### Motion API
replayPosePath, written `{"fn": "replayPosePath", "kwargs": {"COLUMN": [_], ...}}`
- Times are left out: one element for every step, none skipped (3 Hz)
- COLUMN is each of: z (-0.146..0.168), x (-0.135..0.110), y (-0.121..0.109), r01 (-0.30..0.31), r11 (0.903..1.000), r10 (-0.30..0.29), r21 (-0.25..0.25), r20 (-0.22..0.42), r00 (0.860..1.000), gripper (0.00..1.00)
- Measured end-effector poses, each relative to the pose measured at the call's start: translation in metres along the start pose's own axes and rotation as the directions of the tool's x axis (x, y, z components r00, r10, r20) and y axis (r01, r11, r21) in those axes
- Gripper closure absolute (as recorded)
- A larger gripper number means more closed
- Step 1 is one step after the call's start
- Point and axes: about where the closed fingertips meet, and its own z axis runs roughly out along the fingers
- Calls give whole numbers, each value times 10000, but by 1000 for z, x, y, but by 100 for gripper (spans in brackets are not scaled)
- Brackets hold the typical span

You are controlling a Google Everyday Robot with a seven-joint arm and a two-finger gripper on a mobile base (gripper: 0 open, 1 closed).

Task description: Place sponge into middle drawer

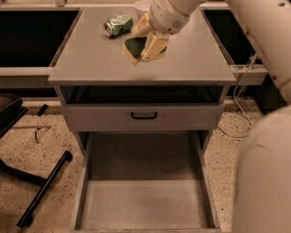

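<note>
The sponge (134, 48), yellow with a dark green face, is tilted between the fingers of my gripper (148, 39) over the middle of the grey cabinet top (87, 62). The gripper is shut on the sponge and holds it just above the top. The middle drawer (143, 204) stands pulled out at the bottom of the view, a wide shallow grey tray with a bare floor. It lies below and in front of the gripper.
A crushed green can (118, 24) lies on the top, left of and behind the gripper. A white round object (141, 6) sits behind it. A shut drawer front with a black handle (143, 115) is above the open tray. A black chair base (41, 191) stands on the left, and my arm's white body (269, 178) fills the right.
</note>
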Motion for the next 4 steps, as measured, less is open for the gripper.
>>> {"fn": "replayPosePath", "kwargs": {"z": [-25, 0, 30, 43], "x": [-36, -59, -65, -63], "y": [49, 101, 146, 161], "r01": [539, 820, 726, 672], "r11": [9984, 9915, 9847, 9790], "r10": [-538, -765, -615, -540], "r21": [-179, -1011, -1585, -1925], "r20": [32, 578, 736, 730], "r00": [9985, 9954, 9954, 9959], "gripper": [100, 100, 100, 100]}}
